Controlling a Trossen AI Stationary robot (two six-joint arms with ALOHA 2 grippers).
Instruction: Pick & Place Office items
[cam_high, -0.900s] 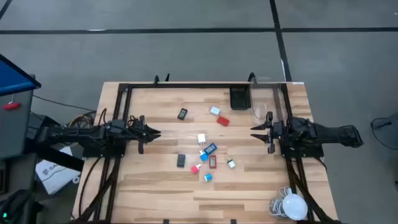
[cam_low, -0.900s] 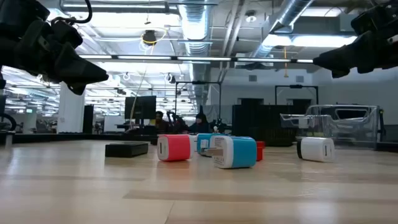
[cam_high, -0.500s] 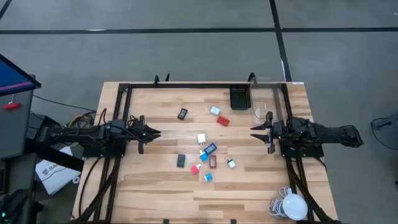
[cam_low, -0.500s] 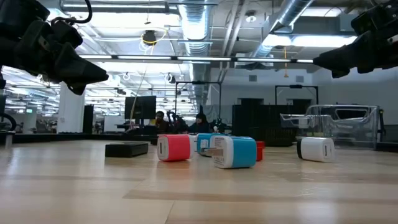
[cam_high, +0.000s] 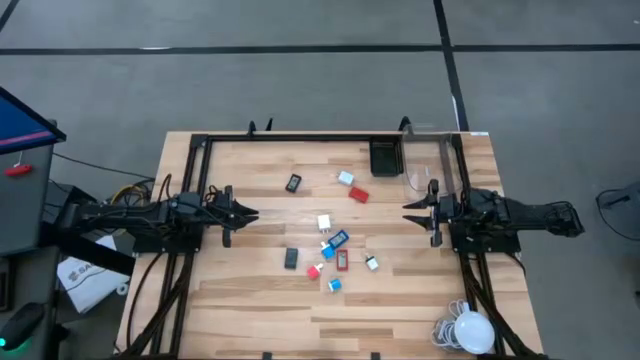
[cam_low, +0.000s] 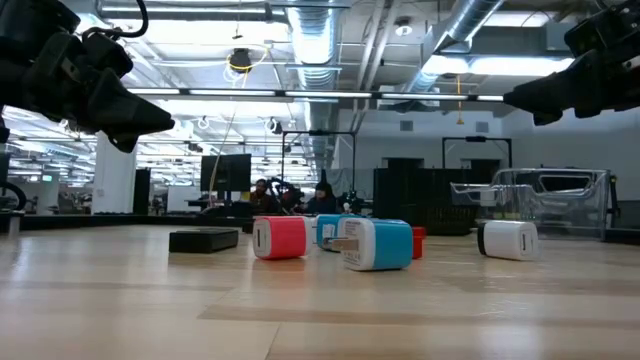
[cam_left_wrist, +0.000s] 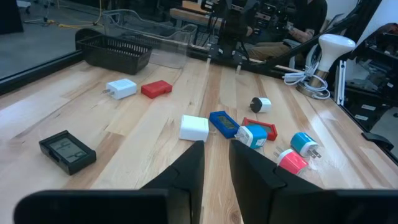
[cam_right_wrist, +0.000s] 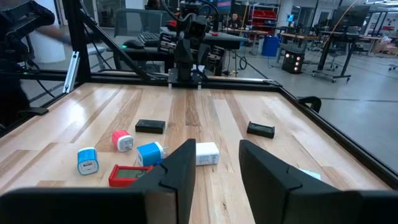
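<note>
Wooden bench (cam_high: 250, 300), office items (cam_high: 333, 245) scattered mid-bench.
Left claw (cam_high: 246, 214) and right claw (cam_high: 414, 212) hovered apart at either side, fingers parted, holding nothing.

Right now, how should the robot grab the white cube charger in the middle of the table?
The white charger lies on the wood, close beside the blue case. Probably best: come straight down with the left claw, nearest and open, pinching its two flat sides, which give a steady grip.
</note>
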